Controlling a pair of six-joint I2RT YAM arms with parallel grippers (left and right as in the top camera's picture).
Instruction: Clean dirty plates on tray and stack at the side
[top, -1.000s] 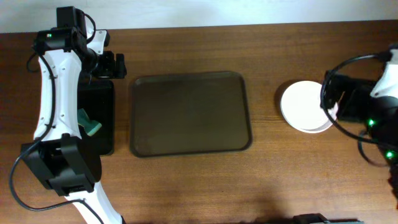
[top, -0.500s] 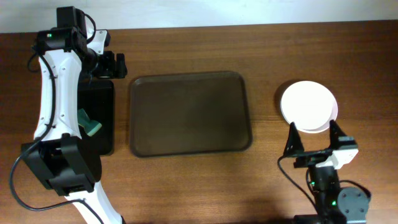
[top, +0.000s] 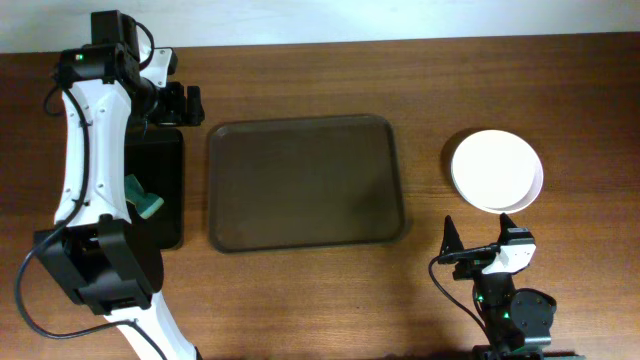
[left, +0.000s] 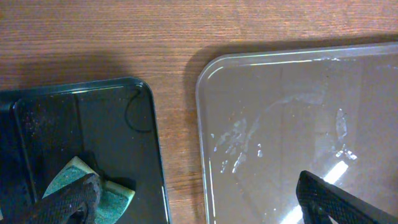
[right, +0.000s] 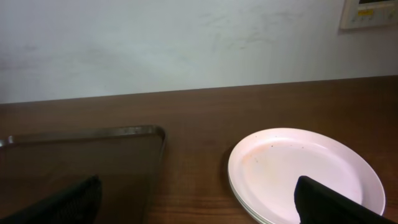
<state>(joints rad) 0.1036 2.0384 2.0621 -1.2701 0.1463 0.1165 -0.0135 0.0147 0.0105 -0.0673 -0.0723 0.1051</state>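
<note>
The plates (top: 497, 171) lie in one white stack on the wooden table, right of the tray; the right wrist view shows the stack (right: 298, 168) with faint orange specks on top. The dark-brown tray (top: 305, 182) is bare at the table's middle; it looks glossy with wet streaks in the left wrist view (left: 298, 130). My left gripper (top: 182, 105) is open and empty at the tray's far-left corner. My right gripper (top: 478, 252) is open and empty near the front edge, in front of the stack and apart from it.
A narrow black tray (top: 158, 190) lies left of the brown tray and holds a green sponge (top: 143, 198), also seen in the left wrist view (left: 87, 186). A pale wall (right: 186, 43) runs behind the table's far edge.
My right arm has drawn back from beside the plate stack to the table's front edge and now points at the stack. The left arm, tray and plates have not moved.
</note>
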